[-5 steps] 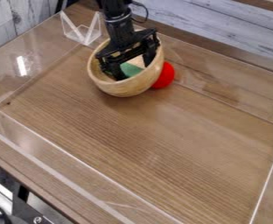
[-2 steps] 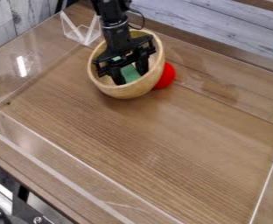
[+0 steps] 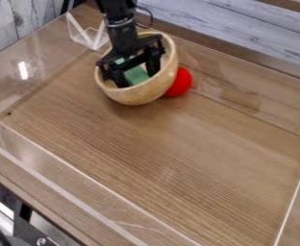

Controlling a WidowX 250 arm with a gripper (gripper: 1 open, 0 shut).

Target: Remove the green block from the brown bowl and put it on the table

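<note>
The round light tan wooden bowl (image 3: pixel 137 77) is the landmark here, sitting toward the far left part of the wide brown wood-grain counter (image 3: pixel 179 163). Down inside the bowl goes the black robot arm (image 3: pixel 116 17), dropping in steeply from above the bowl's far rim. The black pincer (image 3: pixel 131 71) sits right inside the bowl's hollow, its jaws spread wide, one finger toward the bowl's left wall and the other toward its right.

Between those spread fingers lies the long, flat, bright green block (image 3: pixel 137 74), inside the bowl, only a patch of green showing past the black metal. The jaws stand apart on either side of it; whether the fingertips touch the block is too small to tell, and it does not look gripped.

Just beside the bowl, touching its right side, a rounded red object (image 3: pixel 176 84) peeks out, partly hidden by the bowl's thick rim.

Around the counter run low clear plastic walls (image 3: pixel 37 144), well apart from the bowl on the near and right sides, closer on the far left. Beyond the bowl, behind the far wall, is a pale grey planked backdrop (image 3: pixel 242 24).

No brand, label or writing can be read anywhere: bowl, block and arm are all plain.
</note>
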